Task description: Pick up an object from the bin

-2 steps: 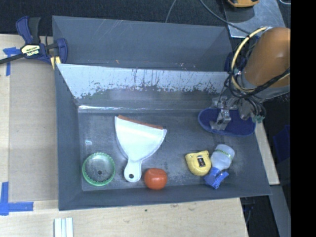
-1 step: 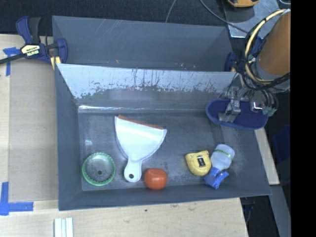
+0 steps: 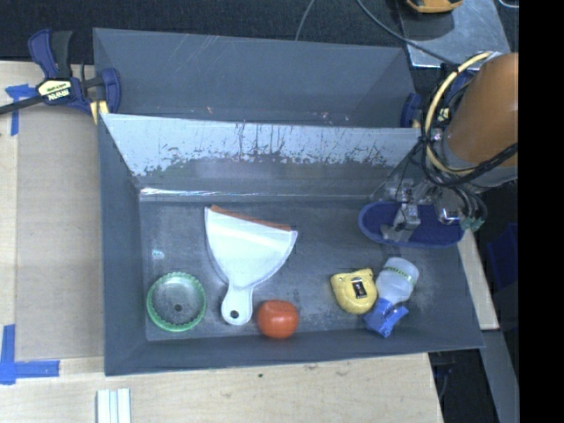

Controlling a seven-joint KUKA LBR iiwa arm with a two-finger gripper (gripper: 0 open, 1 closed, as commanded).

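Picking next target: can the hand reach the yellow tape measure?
Likely yes: nothing lies over the yellow tape measure, though a clear bottle crowds one side. The hand hangs nearby over a blue object.

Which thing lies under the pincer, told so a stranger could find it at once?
Start at the right side of the grey bin, where the arm comes in. Under the pincer lies a dark blue oval dish. It is flat and wide, unlike the small yellow tape measure and the clear bottle with a blue cap nearer the front.
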